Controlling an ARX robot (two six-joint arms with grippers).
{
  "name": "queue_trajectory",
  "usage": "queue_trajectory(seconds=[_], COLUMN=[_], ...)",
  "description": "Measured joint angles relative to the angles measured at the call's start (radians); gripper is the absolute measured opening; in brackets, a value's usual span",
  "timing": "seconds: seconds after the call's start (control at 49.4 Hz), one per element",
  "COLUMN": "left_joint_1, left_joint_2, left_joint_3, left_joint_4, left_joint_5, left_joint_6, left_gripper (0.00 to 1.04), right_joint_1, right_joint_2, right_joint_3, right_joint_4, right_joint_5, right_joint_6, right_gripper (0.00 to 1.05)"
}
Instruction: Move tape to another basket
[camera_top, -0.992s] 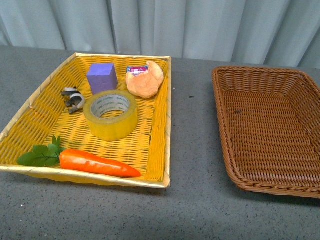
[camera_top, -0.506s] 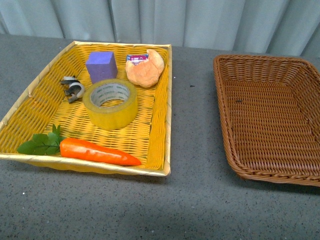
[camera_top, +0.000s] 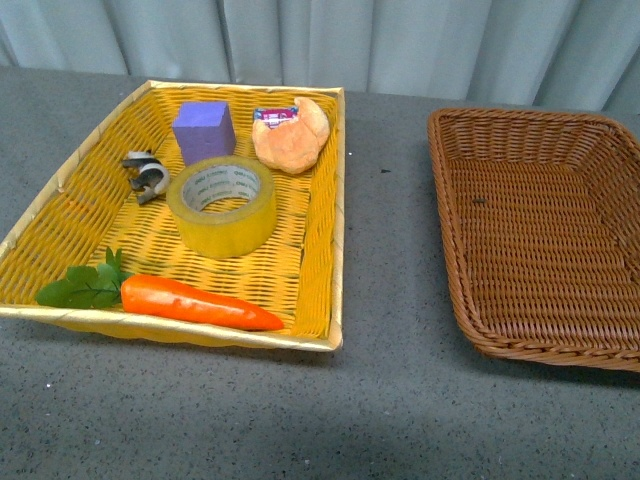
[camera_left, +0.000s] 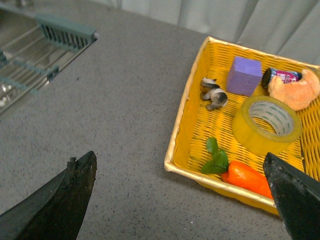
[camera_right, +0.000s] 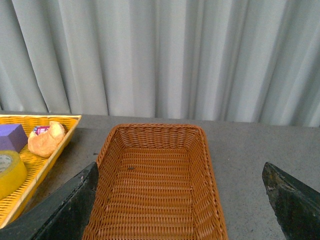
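Tape (camera_top: 221, 205): flat in the middle of the yellow basket (camera_top: 335, 200), same spot as a second ago; only the front view's framing shifted. Left gripper (camera_left: 178, 156) and right gripper (camera_right: 180, 165) spread wide, holding nothing, clear of the yellow basket. Basket (camera_top: 440, 200) right of the yellow basket; pickup not begun.

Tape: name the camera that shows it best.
Front view: the tape sits whole and unobstructed in the yellow basket. Left wrist view shows it whole too, but off-centre; right wrist view crops it at the edge.

Left end effector (camera_left: 178, 156) and right end effector (camera_right: 180, 167) have tapered black fingers (camera_left: 57, 202).
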Motion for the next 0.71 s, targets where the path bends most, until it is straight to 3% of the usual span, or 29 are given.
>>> queue_trajectory(seconds=[0.101,0.162,0.425,0.709], left_joint_1=[0.059,0.071,0.004,-0.062], left_joint_2=[0.325,0.516,1.052,1.362], left_joint_3=[0.113,0.208,0.569,0.832], left_joint_4=[0.216,0.286,0.235,0.127], left_joint_5=[0.100,0.108,0.148,0.174], left_joint_6=[-0.032,-0.034,-0.057,-0.064], left_gripper=[0.98,0.98,0.98,0.98], right_joint_1=[0.000,0.000,0.000,0.000], right_joint_2=[0.000,0.000,0.000,0.000], right_joint_3=[0.000,0.000,0.000,0.000], right_joint_4=[0.000,0.000,0.000,0.000], right_joint_5=[0.000,0.000,0.000,0.000], right_joint_6=[0.000,0.000,0.000,0.000], right_gripper=[0.96,0.96,0.96,0.96])
